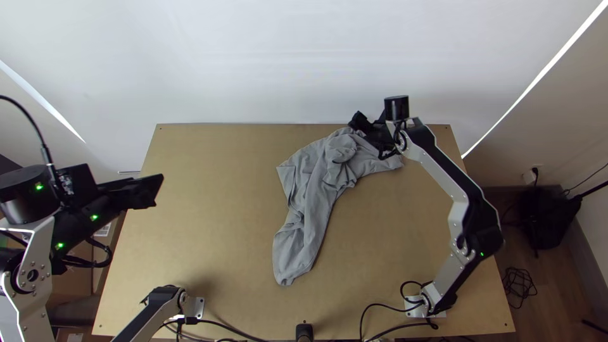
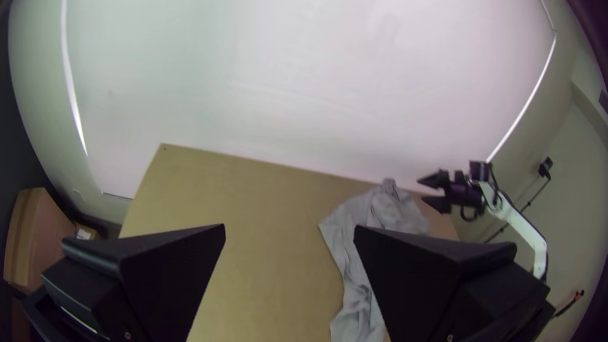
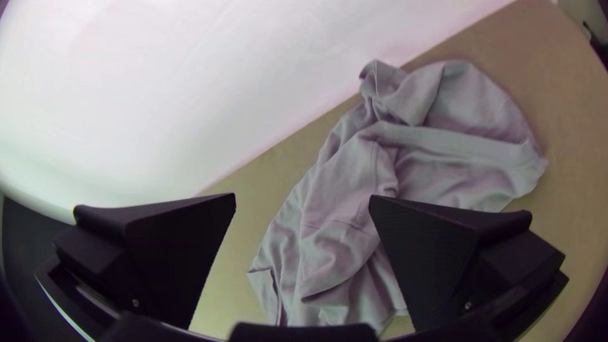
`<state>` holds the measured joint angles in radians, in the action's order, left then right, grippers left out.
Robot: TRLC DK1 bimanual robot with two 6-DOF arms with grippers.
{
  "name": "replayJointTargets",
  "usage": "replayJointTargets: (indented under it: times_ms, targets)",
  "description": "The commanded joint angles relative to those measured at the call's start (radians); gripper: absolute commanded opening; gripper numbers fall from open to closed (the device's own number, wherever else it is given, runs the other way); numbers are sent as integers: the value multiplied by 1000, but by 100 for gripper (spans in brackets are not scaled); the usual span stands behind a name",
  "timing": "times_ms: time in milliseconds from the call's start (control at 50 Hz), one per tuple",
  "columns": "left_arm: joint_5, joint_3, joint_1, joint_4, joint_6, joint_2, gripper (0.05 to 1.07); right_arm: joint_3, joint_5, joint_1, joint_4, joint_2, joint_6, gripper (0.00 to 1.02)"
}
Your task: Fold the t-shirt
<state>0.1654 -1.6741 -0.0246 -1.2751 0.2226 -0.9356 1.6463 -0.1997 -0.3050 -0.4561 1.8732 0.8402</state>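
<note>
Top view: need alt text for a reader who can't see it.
Grey T-shirt lies bunched on a wooden table, one end trailing toward the near edge. The right end effector, open, hovers over its far end; the left end effector, also open, is at the table's left edge.

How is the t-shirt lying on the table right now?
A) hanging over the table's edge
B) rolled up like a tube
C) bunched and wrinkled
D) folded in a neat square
C: the grey t-shirt lies crumpled on the table, with uneven creases running all over it.
</note>
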Motion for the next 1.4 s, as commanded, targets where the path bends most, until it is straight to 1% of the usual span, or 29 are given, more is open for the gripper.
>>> replayJointTargets:
  times_ms: [0, 120, 180, 240, 320, 360, 440, 500, 540, 580, 680, 780, 820, 1040, 1080, 1120, 1140, 1180, 1200, 1280, 1380]
  targets:
    - [25, -27, 43, -70, -14, -20, 102, 81, -32, 23, -49, 104, 122, 97]
    - [28, -9, 126, -139, -14, -39, 102, 196, -32, 21, -156, 190, 123, 97]
    - [28, 19, 172, -144, -19, -39, 102, 247, -32, 21, -197, 230, 126, 97]
    - [29, 28, 184, -141, -26, -42, 102, 299, -32, 21, -248, 268, 132, 96]
    - [33, 27, 199, -136, -26, -54, 102, 408, -33, 23, -368, 334, 142, 95]
    - [33, 27, 206, -135, -25, -58, 102, 449, -33, 23, -409, 363, 143, 92]
    - [34, 30, 213, -130, -23, -66, 102, 518, -53, 23, -481, 414, 142, 92]
    - [34, 33, 219, -129, -23, -69, 102, 557, -60, 20, -520, 440, 138, 91]
    - [34, 33, 219, -127, -22, -74, 102, 570, -64, 18, -535, 451, 138, 86]
    - [34, 34, 219, -127, -22, -75, 102, 572, -64, 14, -536, 455, 137, 83]
    - [34, 36, 219, -122, -22, -78, 102, 570, -64, 0, -538, 463, 135, 82]
    - [34, 42, 219, -122, -22, -77, 102, 572, -66, -14, -538, 472, 142, 64]
    - [34, 47, 221, -124, -23, -77, 102, 572, -64, -20, -538, 474, 138, 60]
    - [34, 60, 222, -127, -31, -72, 102, 576, -66, -63, -538, 478, 137, 58]
    - [34, 66, 222, -127, -32, -69, 102, 576, -64, -66, -536, 478, 135, 48]
    - [34, 70, 222, -127, -35, -69, 102, 576, -63, -65, -536, 478, 135, 33]
    - [34, 71, 222, -129, -37, -69, 102, 576, -60, -65, -536, 480, 134, 22]
    - [34, 76, 222, -129, -40, -68, 102, 578, -38, -63, -536, 480, 128, 4]
    - [34, 77, 222, -129, -43, -68, 102, 576, -30, -65, -536, 478, 125, 2]
    - [34, 82, 241, -130, -69, -69, 102, 566, -27, -63, -543, 461, 105, 2]
    - [34, 105, 288, -135, -69, -88, 102, 541, -15, -45, -561, 420, 97, 2]
